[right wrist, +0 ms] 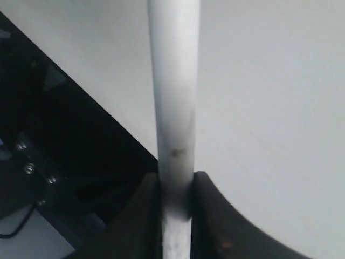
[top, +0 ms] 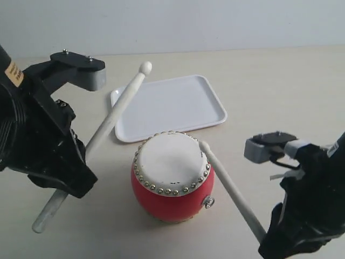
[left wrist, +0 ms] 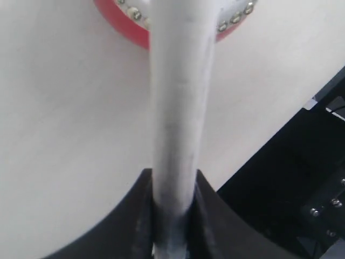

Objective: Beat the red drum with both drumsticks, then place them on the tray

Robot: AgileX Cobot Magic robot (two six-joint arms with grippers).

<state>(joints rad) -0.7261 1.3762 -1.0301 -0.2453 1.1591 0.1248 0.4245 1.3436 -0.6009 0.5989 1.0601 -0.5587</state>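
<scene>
Between the jaws of my left tool (left wrist: pixel 172 216): left drumstick (top: pixel 116 110), clamped partway along, butt end sticking out behind the tool. The shaft slants up and away and the tip is raised clear of the drumhead. Noted that my right tool (right wrist: pixel 177 210) is closed on the right drumstick (top: pixel 229 183), whose tip, out ahead of the tool, appears to touch the studded rim of the red drum (top: pixel 170 202). The drum stands on the table (top: pixel 269 91) between both tools. The white tray (top: pixel 172 105) lies just beyond the drum.

The exterior view looks down over the table (top: pixel 269 81) — wrist views sight closely along drumsticks (left wrist: pixel 178 108), left catching the red drum (left wrist: pixel 128 31).
</scene>
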